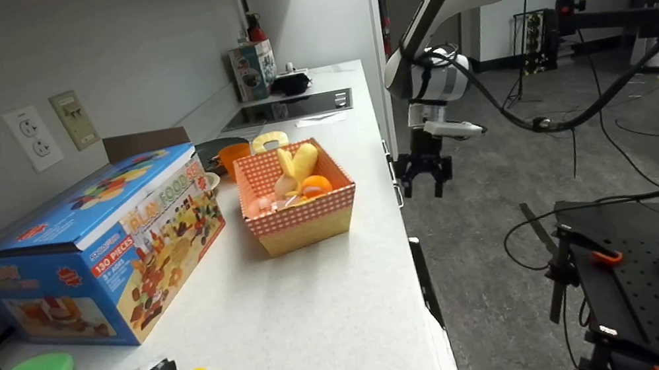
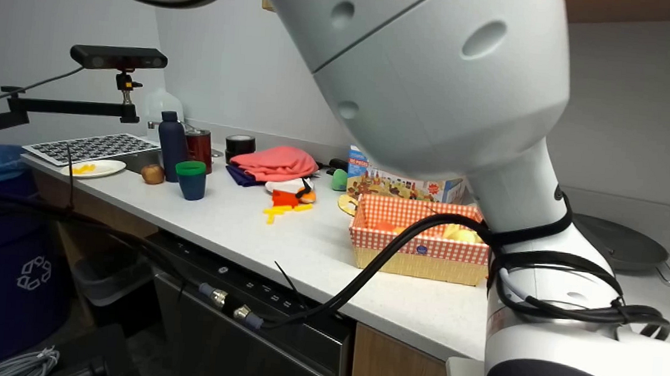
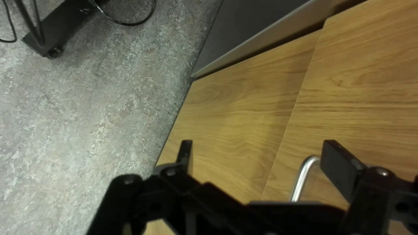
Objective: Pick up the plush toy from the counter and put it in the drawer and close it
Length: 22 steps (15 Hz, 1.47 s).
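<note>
Below the white counter (image 1: 335, 298), the drawer (image 3: 362, 94) shows honey-coloured wood.

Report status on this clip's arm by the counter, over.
End effector open, empty, near metal handle; contact unclear. Plush toy: can't identify for certain. Possible snag: drooping cable.

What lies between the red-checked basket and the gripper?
A strip of white counter and its front edge, seen in an exterior view; the open gripper hangs past that edge, near a silver handle visible in the wrist view.
</note>
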Each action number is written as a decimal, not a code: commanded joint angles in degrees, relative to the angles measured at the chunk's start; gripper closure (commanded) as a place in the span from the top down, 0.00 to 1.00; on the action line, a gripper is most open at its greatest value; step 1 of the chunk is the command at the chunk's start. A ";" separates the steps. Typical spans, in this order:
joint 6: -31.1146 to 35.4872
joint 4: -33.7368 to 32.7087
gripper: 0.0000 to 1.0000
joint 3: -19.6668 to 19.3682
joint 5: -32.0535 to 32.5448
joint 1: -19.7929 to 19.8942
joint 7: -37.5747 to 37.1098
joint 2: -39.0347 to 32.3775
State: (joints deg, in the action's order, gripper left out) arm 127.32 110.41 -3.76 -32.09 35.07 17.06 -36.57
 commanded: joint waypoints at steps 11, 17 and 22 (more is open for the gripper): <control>8.34 -4.65 1.00 -0.52 -21.13 0.58 2.50 -5.53; 12.75 -6.31 1.00 -1.24 -20.68 -0.34 1.80 -8.86; 15.55 -5.67 1.00 -2.21 -18.72 -0.82 1.67 -8.59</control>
State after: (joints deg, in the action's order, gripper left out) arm 141.07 105.65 -4.23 -51.44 35.41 18.44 -44.73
